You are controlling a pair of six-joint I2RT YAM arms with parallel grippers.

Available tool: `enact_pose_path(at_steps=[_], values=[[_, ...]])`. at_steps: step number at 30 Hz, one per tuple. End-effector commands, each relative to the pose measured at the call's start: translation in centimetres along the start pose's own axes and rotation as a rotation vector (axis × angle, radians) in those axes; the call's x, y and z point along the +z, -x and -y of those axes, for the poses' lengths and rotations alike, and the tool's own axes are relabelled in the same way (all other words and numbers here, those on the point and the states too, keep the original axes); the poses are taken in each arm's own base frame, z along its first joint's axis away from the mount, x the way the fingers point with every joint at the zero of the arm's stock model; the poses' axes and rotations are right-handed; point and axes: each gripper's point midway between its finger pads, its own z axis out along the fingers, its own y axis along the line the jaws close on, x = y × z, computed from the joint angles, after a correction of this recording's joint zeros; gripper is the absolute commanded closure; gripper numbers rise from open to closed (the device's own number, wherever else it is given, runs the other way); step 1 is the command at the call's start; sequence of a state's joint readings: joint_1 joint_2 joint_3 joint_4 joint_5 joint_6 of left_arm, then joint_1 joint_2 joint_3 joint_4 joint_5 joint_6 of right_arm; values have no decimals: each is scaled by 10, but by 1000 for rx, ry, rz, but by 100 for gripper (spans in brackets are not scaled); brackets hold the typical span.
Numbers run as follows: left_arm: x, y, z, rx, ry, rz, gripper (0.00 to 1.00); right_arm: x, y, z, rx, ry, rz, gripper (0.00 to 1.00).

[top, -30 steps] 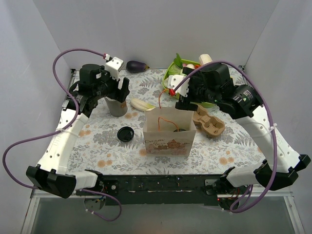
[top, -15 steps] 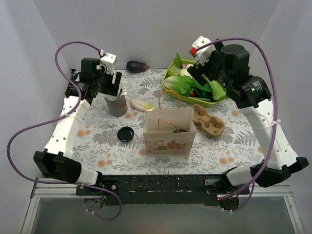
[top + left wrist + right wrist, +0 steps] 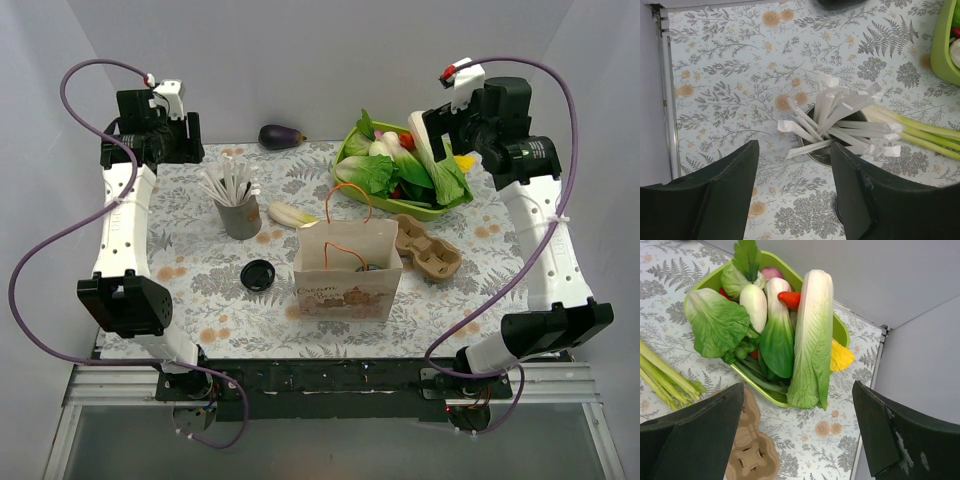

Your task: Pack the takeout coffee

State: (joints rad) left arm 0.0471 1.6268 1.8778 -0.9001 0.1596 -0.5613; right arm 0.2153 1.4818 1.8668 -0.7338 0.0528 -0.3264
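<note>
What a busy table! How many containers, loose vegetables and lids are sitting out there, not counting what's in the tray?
Containers: 4 (paper bag, grey cup of stirrers, green tray, cardboard cup carrier)
Loose vegetables: 2 (eggplant, pale stalk)
Lids: 1 (black lid)
Total: 7

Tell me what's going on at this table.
Neither arm is handling anything. The left arm is raised at the far left near the grey cup of white-wrapped sticks, the right arm at the far right by the green tray of vegetables, both with jaws open and empty. The brown paper bag stands mid-table. A dark green shape inside, likely the small green paper coffee cup, barely shows. The flat round black lid lies beside the bag.
</note>
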Motion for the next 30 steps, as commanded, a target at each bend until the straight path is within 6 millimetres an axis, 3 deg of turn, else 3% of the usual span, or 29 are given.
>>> enact_pose_path(at_steps=[1, 9, 15, 30], values=[[0, -2, 7, -44, -83, -21, 43, 4, 11, -15, 47, 76, 49, 4], [36, -18, 0, -73, -93, -100, 51, 10, 1, -20, 54, 98, 25, 5], [59, -15, -6, -74, -90, -112, 61, 11, -6, -22, 54, 104, 7, 5], [81, -19, -9, -79, -105, -127, 75, 20, -7, -21, 58, 105, 0, 5]])
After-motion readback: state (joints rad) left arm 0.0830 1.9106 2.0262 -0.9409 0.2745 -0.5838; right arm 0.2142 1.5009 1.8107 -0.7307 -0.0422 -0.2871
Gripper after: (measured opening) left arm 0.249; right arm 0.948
